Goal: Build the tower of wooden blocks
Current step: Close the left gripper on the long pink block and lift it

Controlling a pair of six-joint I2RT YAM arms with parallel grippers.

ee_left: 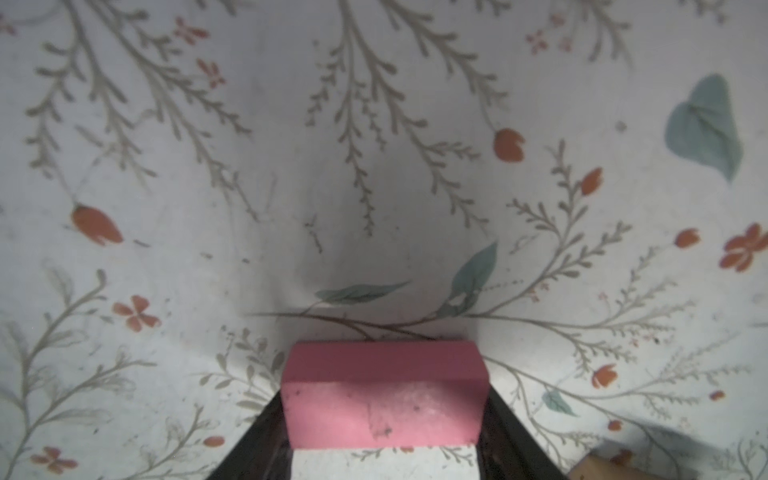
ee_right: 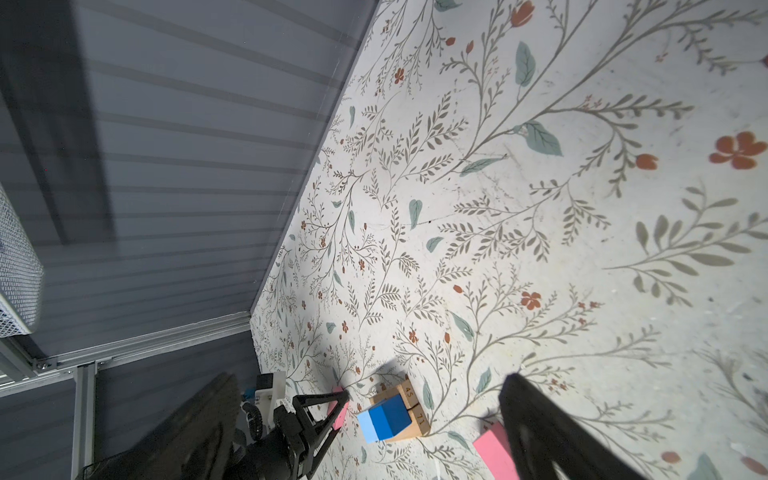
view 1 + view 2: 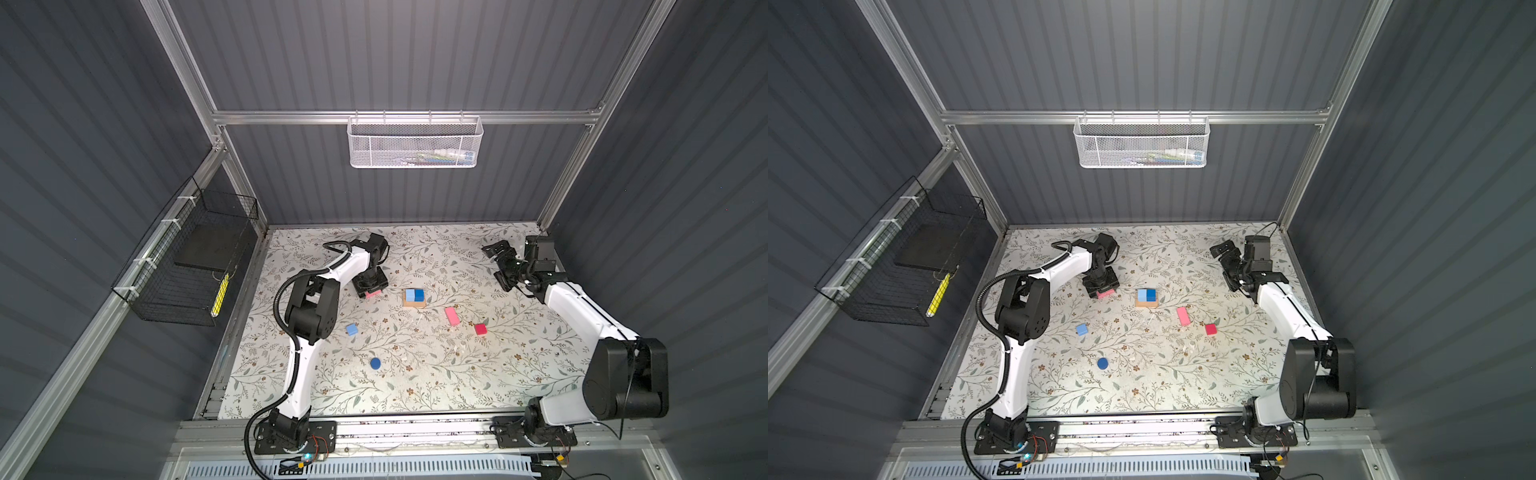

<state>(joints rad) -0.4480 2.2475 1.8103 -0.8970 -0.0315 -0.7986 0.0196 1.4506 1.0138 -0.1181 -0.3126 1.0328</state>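
Mostly, the mat (image 3: 415,386) is open. The disc lies nearest the front edge, and every block lies well in from the mat's edges. The left gripper (image 3: 371,289) is just left of the stack (image 3: 414,298). Its jaws are closed on a pink oblong (image 1: 382,399), with a finger (image 1: 253,449) on either side. A strip of bare mat separates it from the stack, which is a light blue cube (image 3: 410,295) and a dark blue cube (image 3: 419,295) touching side by side on a tan base (image 3: 413,305).

The right gripper (image 3: 496,266) hangs above the mat near the back right corner, close to the right wall (image 3: 590,257), with its jaws spread wide. To the right front of the stack lie a second pink oblong (image 3: 451,316) and, beyond it, the red cube (image 3: 480,329), each apart from the others. A third blue cube (image 3: 352,329) rests near the left arm (image 3: 309,307), in front of its gripper.
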